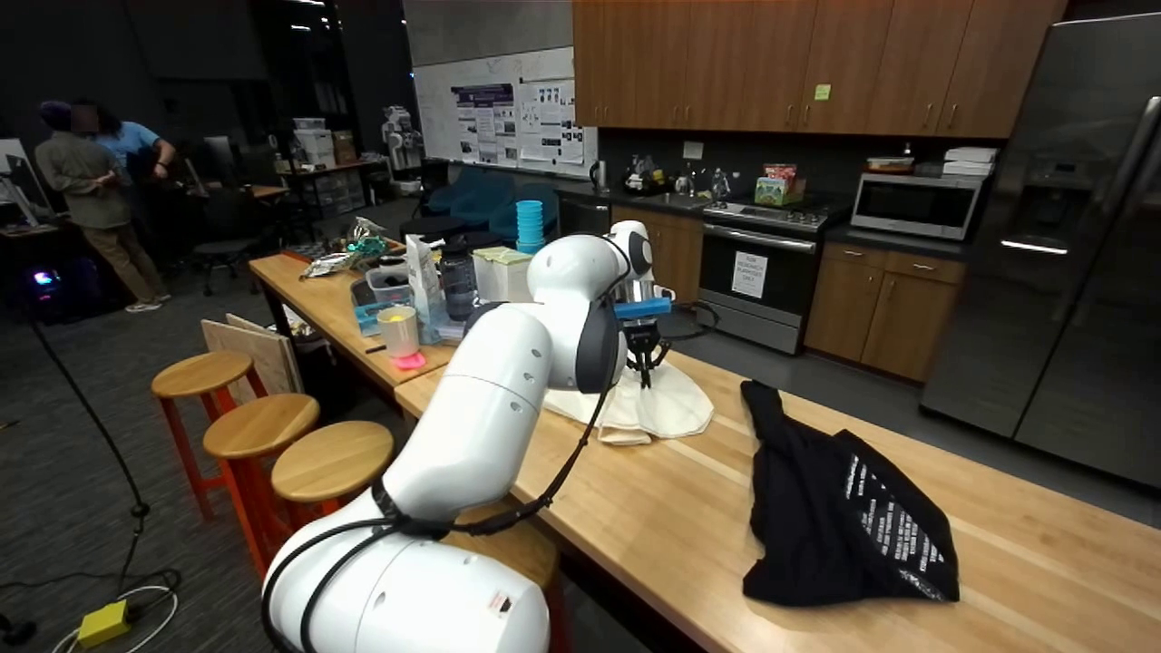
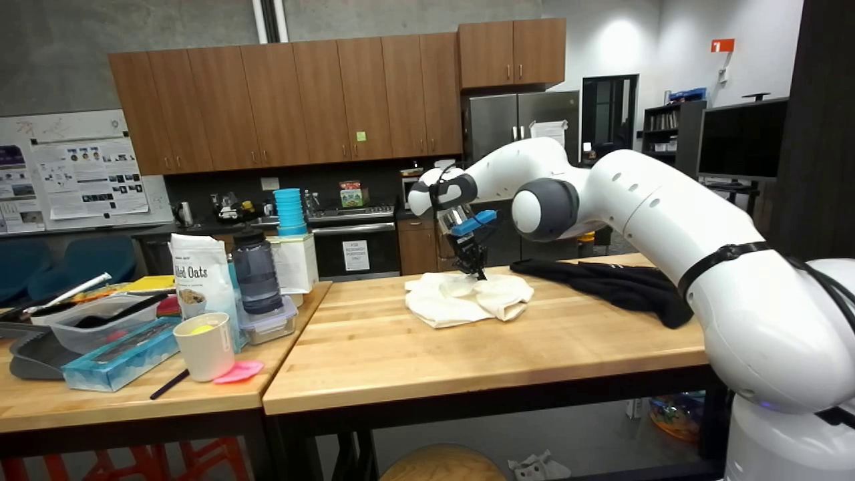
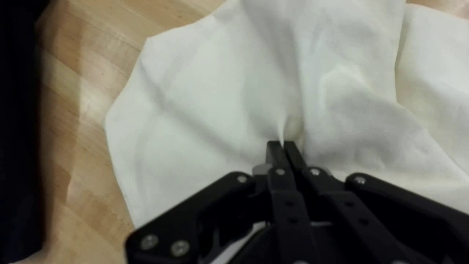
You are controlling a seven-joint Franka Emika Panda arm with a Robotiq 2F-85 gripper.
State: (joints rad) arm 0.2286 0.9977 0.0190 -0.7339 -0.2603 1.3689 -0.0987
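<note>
A cream-white cloth (image 3: 190, 110) lies rumpled on the wooden tabletop, its folds running up to my fingertips in the wrist view. My gripper (image 3: 281, 143) is shut on a thin pinch of this cloth, which rises between the two black fingers. In both exterior views the gripper (image 1: 645, 379) points down onto the cloth (image 2: 454, 304), most of which rests on the table. A black garment (image 1: 834, 517) with white print lies apart from the cloth, nearer the arm's base. Its dark edge (image 3: 18, 128) fills the left side of the wrist view.
On the adjoining table stand a white mug (image 2: 206, 347), an oats bag (image 2: 200, 274), a dark bottle (image 2: 257, 272), a blue box (image 2: 120, 354) and stacked blue cups (image 2: 289, 208). Wooden stools (image 1: 334, 461) line the long side of the table (image 1: 689, 526).
</note>
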